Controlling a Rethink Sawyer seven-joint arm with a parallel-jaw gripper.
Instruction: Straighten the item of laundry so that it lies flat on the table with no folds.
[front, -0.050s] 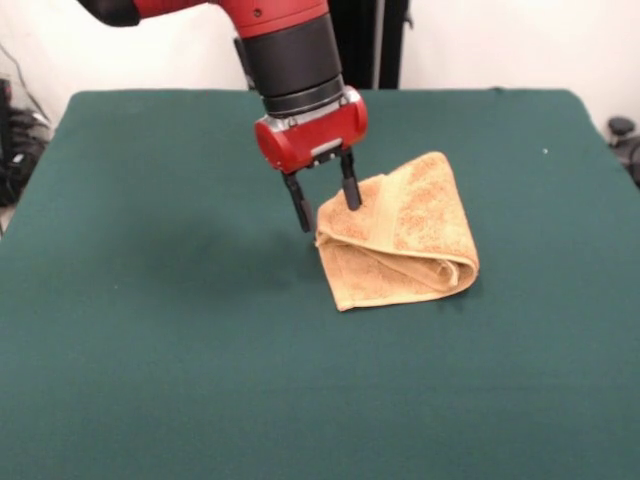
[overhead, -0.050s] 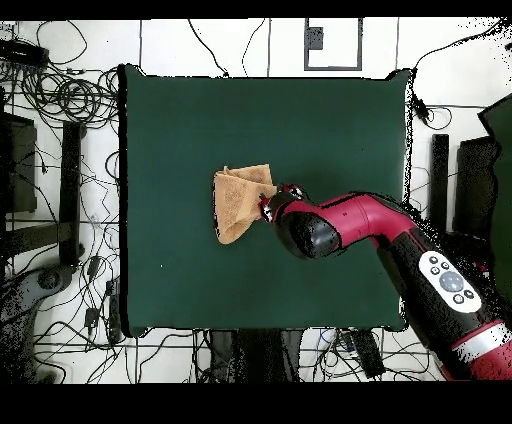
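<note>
The item of laundry (front, -0.050s: 405, 235), a tan terry towel, lies folded over itself right of the middle of the green table (front, -0.050s: 150, 300), with a thick rolled fold along its near right edge. My gripper (front, -0.050s: 325, 205) hangs at the towel's upper left corner and is open. One finger (front, -0.050s: 350, 190) rests against the towel's edge and the other finger (front, -0.050s: 298, 212) stands just off the cloth over bare table. From above, the towel (overhead, -0.050s: 238, 200) shows as a crumpled wedge near the middle of the table (overhead, -0.050s: 170, 130), and the arm's red head (overhead, -0.050s: 300, 228) covers most of the gripper.
The arm (overhead, -0.050s: 400, 250) reaches in from one table corner. Cables (overhead, -0.050s: 70, 100) and dark stands (overhead, -0.050s: 440, 170) lie on the floor around the table.
</note>
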